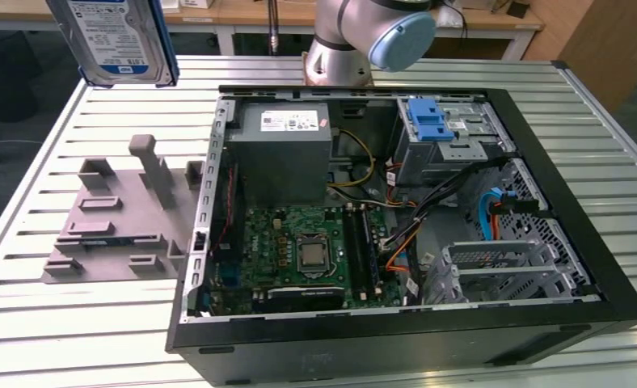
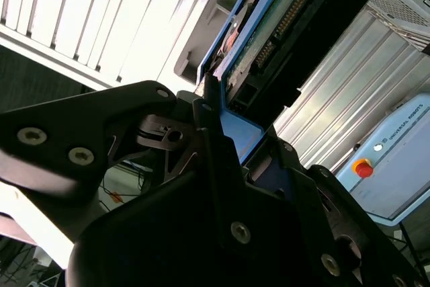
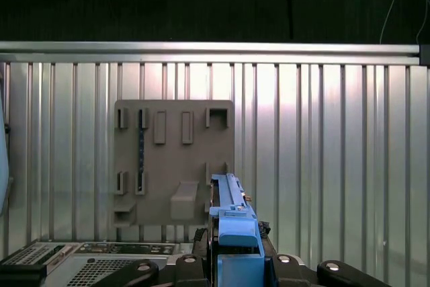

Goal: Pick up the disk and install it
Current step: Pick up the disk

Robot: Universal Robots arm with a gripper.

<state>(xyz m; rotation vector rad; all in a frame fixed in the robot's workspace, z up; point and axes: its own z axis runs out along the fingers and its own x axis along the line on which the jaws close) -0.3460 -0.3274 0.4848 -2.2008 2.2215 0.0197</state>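
- Table (image 1: 38, 323): slatted metal, carrying an open case (image 1: 577, 311) and, on the exterior view's left, a grey fixture (image 1: 114, 234) just beside the case wall.
- Case: lay on its side with the interior exposed. The cage (image 1: 448, 145) with the blue latch sat in the far corner, at the exterior view's right.
- Fixture: its slots appeared vacant in the first wrist view.
- Disk (image 1: 114, 36): was clear of the table, held upright with its label facing the exterior camera. It stood high at the exterior view's left, over the fixture side and well apart from the cage.
- Tool (image 3: 233, 260): was closed on the disk at one end, fingers bearing on the blue rails, as both wrist views showed.
- Assessment: the step in hand was judged to be the carry. Done well, it called for a firm, unchanged grip, the disk kept square to the tool, and height enough to pass over the case wall without touching cables.
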